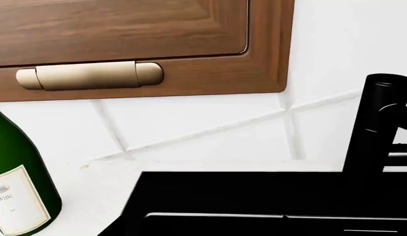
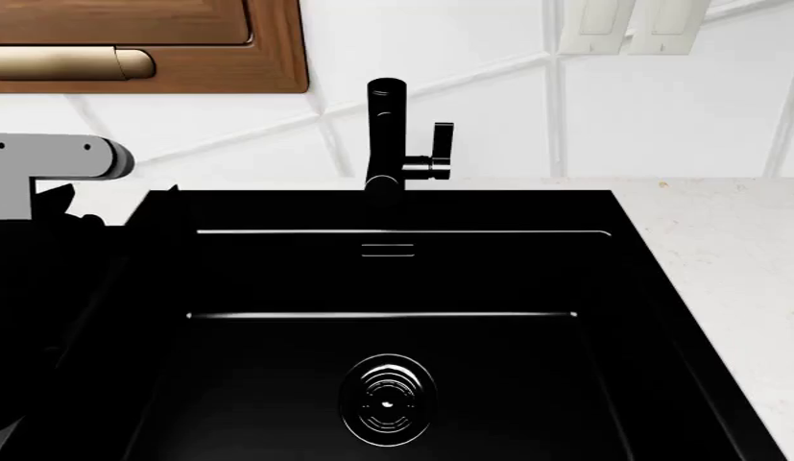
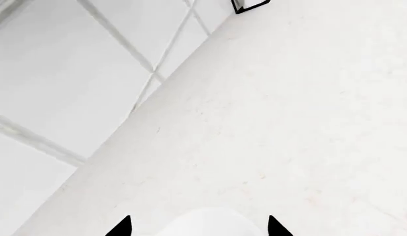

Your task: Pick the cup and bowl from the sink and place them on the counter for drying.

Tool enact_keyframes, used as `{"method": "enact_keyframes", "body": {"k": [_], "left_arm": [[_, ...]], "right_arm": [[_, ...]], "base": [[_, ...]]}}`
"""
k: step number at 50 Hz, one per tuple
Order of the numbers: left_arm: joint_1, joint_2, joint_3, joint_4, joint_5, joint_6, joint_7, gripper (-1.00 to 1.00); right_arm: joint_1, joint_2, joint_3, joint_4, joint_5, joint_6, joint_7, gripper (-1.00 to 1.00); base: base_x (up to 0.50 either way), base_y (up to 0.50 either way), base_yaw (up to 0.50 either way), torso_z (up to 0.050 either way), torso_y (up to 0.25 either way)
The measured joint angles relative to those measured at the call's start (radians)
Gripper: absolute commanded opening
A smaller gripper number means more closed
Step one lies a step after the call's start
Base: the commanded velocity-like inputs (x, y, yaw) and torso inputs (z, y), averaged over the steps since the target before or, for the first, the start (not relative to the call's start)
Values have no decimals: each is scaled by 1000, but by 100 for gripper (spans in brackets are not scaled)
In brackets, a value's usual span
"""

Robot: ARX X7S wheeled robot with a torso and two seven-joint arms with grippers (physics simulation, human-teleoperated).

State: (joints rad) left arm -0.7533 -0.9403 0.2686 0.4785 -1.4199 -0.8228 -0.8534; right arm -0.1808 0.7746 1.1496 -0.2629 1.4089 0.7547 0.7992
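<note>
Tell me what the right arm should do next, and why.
Probably ease down and let go: the right gripper has a white rounded item between its fingertips above bare counter, and the visible part of the sink shows only the drain. Which dish it is, I cannot tell.

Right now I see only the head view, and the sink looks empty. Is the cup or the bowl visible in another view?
Observer: Yes. The right wrist view shows a white rounded thing between the jaws of the right gripper, over the counter. Cup or bowl, I cannot tell.
Operator: Does anything stand near the left arm?
Observer: A green wine bottle stands on the counter beside the sink.
Operator: Are the left jaws visible there?
Observer: Yes, the left wrist view shows their tips.
</note>
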Motion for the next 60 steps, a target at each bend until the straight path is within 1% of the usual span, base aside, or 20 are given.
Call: {"method": "enact_keyframes", "body": {"k": [6, 12, 25, 35, 43, 52, 60], "left_arm": [[3, -1, -2, 0, 0, 3, 3, 100], [5, -2, -3, 0, -2, 5, 4, 100], [-10, 7, 6, -4, -2, -1, 3, 100], [-19, 15, 13, -10, 3, -3, 7, 100], [-23, 20, 17, -12, 7, -3, 9, 100], [-30, 17, 19, -10, 4, -8, 9, 100], [-46, 19, 34, -7, 9, -24, 16, 100]], "right_arm": [[17, 68, -27, -39, 8, 13, 22, 100], [34, 125, -77, -67, 13, 20, 9, 100], [75, 247, -226, -121, 0, 11, -100, 100], [138, 334, -404, -177, 1, -33, -215, 100], [228, 424, -577, -220, 64, -69, -271, 100], [368, 510, -777, -249, 147, -120, -277, 100], [505, 540, -938, -256, 203, -139, -241, 100]], "base": [[0, 0, 0, 0, 0], [0, 0, 0, 0, 0], [0, 0, 0, 0, 0], [0, 0, 0, 0, 0], [0, 0, 0, 0, 0], [0, 0, 0, 0, 0], [0, 0, 0, 0, 0]]}}
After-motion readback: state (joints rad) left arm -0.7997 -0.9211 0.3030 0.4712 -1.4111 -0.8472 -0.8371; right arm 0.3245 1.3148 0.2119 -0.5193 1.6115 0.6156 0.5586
